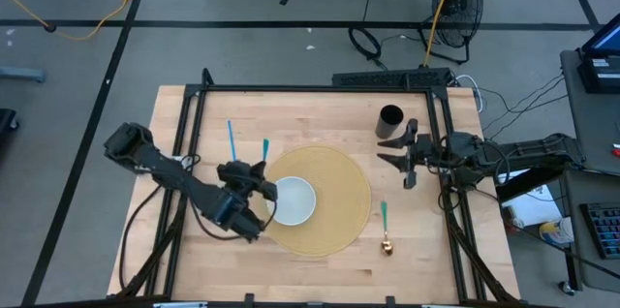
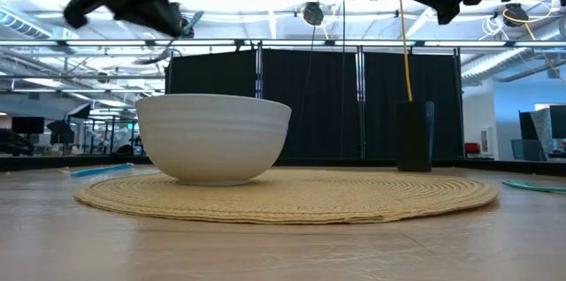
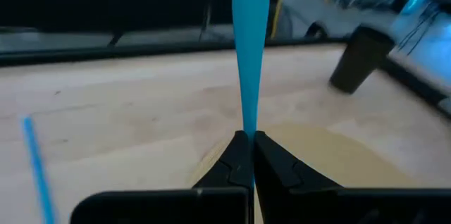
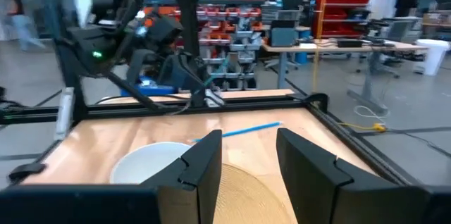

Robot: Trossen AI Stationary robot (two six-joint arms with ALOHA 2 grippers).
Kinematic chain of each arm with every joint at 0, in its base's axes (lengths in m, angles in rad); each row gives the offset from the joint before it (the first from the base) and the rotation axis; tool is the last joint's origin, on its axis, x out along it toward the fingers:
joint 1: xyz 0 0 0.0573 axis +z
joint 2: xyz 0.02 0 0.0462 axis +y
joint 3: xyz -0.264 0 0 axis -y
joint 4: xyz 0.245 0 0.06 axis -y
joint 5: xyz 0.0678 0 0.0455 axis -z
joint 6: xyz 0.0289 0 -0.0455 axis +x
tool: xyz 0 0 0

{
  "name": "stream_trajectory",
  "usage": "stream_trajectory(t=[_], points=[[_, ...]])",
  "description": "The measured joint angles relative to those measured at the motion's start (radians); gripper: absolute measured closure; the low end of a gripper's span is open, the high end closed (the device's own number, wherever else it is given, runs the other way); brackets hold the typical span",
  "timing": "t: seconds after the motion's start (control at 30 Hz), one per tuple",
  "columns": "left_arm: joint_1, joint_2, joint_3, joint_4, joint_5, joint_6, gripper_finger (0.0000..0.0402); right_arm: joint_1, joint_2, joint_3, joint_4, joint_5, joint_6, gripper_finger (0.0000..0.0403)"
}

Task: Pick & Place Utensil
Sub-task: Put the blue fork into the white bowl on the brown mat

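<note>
My left gripper (image 1: 258, 174) hovers beside the white bowl (image 1: 291, 200), shut on a teal utensil (image 3: 248, 55) whose flat rounded end sticks out past the fingertips. The bowl rests on a round woven mat (image 1: 334, 221). A blue utensil (image 1: 232, 139) lies flat on the wood left of the mat. Another teal utensil with a gold end (image 1: 385, 223) lies at the mat's right rim. My right gripper (image 1: 399, 150) hangs open above the table's right side, near a black cup (image 1: 390, 119), touching nothing. My left gripper pinches the teal utensil's narrow shaft (image 3: 247, 131) between its two fingertips (image 3: 271, 155). The utensil runs on along the fingers and out past them toward the table's far edge. It is lifted clear of the table; its metal other end shows below the gripper.
A black frame (image 1: 320, 88) borders the tabletop. The black cup (image 2: 414, 135) stands upright at the far right of the mat. Bare wood (image 1: 320, 119) lies between the mat and the far edge.
</note>
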Motion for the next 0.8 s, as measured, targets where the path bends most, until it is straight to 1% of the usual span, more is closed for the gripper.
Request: stream_trajectory(t=[0.07, 0.17, 0.27, 0.37, 0.43, 0.6, 0.7, 0.8], points=[[0.018, 0.0, 0.0, 0.082, -0.017, 0.078, 0.04, 0.0, 0.0, 0.0, -0.004, 0.005, 0.005, 0.0273], [0.046, 0.001, 0.0, 0.247, -0.011, 0.257, 0.04, 0.0, 0.001, 0.0, -0.006, 0.005, 0.039, 0.0273], [0.074, 0.009, 0.0, 0.424, 0.03, 0.478, 0.04, 0.0, 0.002, 0.0, -0.003, 0.005, 0.062, 0.0273], [0.101, 0.008, 0.0, 0.526, 0.073, 0.629, 0.04, 0.0, 0.006, 0.0, 0.001, 0.005, 0.078, 0.0273], [0.112, 0.008, 0.0, 0.541, 0.084, 0.664, 0.04, 0.0, 0.012, 0.0, 0.001, 0.005, 0.093, 0.0273], [0.123, 0.008, -0.004, 0.546, 0.081, 0.658, 0.0399, 0.0, 0.031, 0.0, 0.001, 0.002, 0.123, 0.0273], [0.122, 0.008, -0.032, 0.582, 0.075, 0.642, 0.04, 0.0, 0.041, 0.0, 0.002, 0.002, 0.124, 0.0273], [0.122, 0.008, -0.073, 0.652, 0.075, 0.631, 0.0399, 0.0, 0.05, 0.0, 0.009, 0.001, 0.124, 0.0273]])
